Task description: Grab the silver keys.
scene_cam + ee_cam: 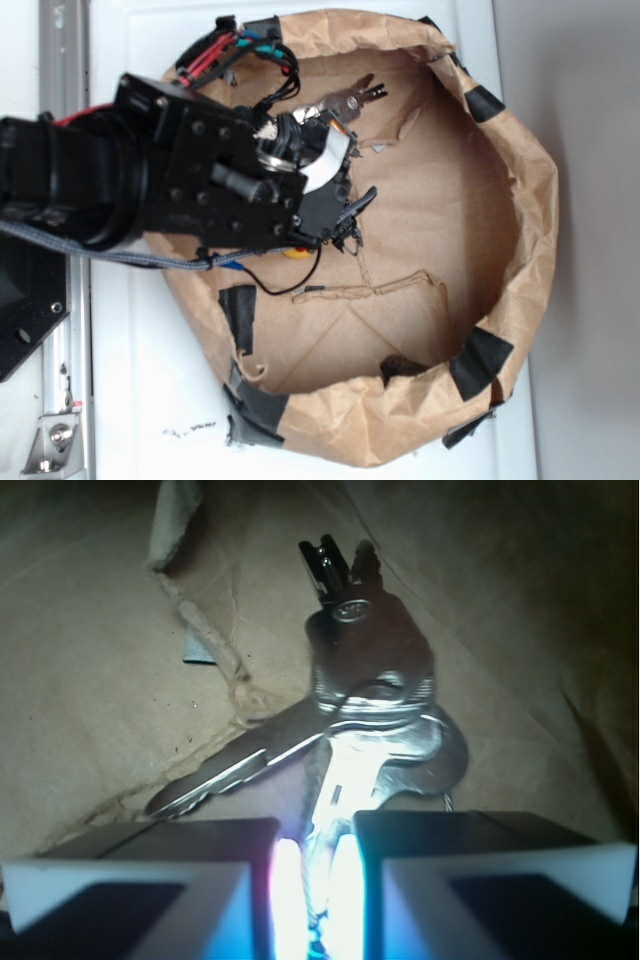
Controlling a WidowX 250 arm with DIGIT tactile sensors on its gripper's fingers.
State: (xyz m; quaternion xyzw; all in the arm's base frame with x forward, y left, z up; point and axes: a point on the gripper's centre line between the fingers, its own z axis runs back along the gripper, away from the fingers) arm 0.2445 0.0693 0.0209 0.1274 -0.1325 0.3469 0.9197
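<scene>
The black robot tool (318,880) with its white-edged pads sits low over the bunch of shiny silver metal keys (375,695), and the wrist view shows the two fingers (150,880) drawn close together with a key blade running down into the narrow lit gap between them. It looks clamped on that blade, though the glare hides the actual contact, so I judge it as gripping the keys rather than seeing it plainly.

To do this step well, the grip should stay firm and the lift go straight up, slowly. Only one thin flat blade seems to be pinched, and smooth metal can slip or pivot; the rest of the bunch will hang and swing from the ring. A sideways drag could catch the loose keys on the torn seams of the paper.

The keys lie on the crumpled brown paper surface (440,220) inside the taped paper basin, in its upper part, close to the wall in the exterior view (345,100). In the wrist view the bunch's long axis runs away from the tool, heads stacked in the middle and a small dark clip (330,565) at the far end. One separate key splays out to the lower left, tip pointing that way. A bit of yellow (297,252), too hidden to identify, peeks from under the arm.
</scene>
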